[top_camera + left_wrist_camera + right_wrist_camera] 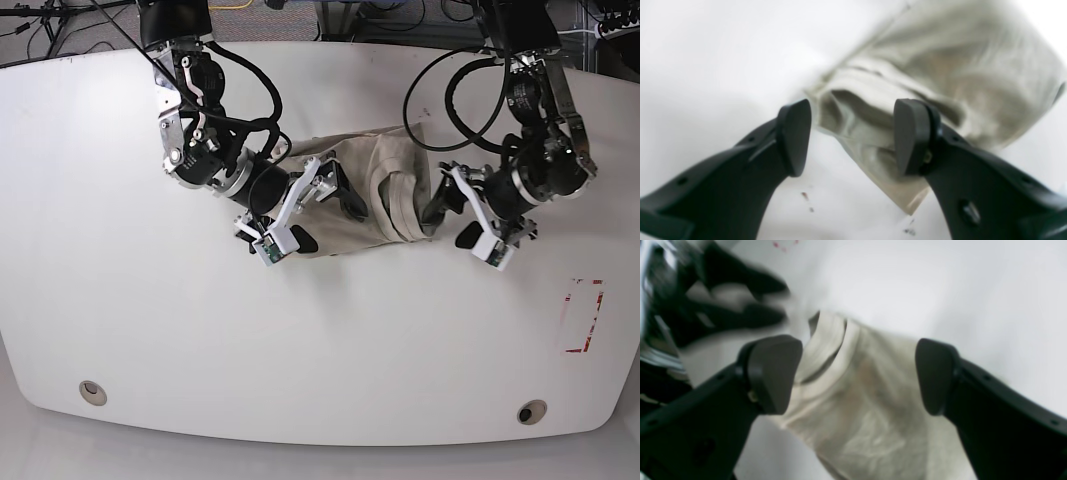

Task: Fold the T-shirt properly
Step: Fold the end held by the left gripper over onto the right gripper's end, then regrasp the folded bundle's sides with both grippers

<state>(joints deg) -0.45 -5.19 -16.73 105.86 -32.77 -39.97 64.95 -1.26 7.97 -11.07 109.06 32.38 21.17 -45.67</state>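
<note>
The beige T-shirt (372, 172) lies bunched in a wrinkled, partly folded heap at the middle of the white table (150, 330). My left gripper (452, 222) stands open at its right end. In the left wrist view the left gripper (853, 136) has its jaws partly open, and a corner of the T-shirt (940, 66) lies under them. My right gripper (327, 222) is open over the cloth's left end. In the right wrist view the right gripper (853, 376) straddles the T-shirt (867, 426) without pinching it. The left gripper's fingers (750, 296) show blurred at the top left of that view.
A red outline mark (582, 316) is on the table at the right. Two round holes (92, 392) (531, 411) sit near the front edge. Cables and stands crowd the table's back edge (330, 20).
</note>
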